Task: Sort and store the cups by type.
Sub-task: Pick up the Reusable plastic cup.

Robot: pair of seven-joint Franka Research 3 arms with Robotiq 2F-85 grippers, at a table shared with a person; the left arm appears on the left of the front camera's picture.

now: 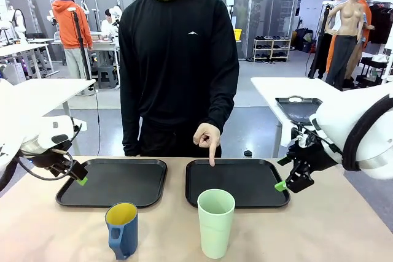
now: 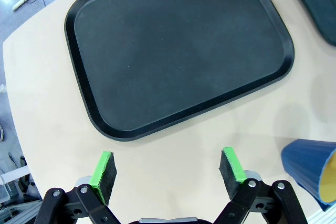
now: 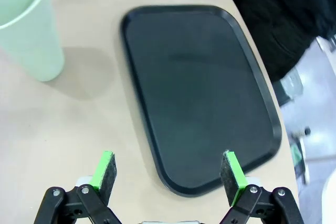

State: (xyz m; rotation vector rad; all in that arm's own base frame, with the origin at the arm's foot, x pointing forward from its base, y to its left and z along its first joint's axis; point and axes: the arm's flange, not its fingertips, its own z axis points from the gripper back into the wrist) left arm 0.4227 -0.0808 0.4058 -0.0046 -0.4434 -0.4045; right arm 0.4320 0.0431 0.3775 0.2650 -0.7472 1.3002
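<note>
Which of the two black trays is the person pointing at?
The right tray, behind the green cup: the person's finger points at its far rim. The left tray, behind the blue mug, has no finger near it.

1. The tall, pale mint-green tumbler (image 1: 215,222) had no handle. It stood upright and empty on the bench (image 1: 307,231), just in front of the right-hand tray (image 1: 236,182) and apart from it.
2. The shorter blue mug (image 1: 122,228), yellow inside, stood upright on the bench in front of the left-hand tray (image 1: 113,182). Its handle was turned toward the robot's side. It stood well apart from the tumbler, on its left.
</note>
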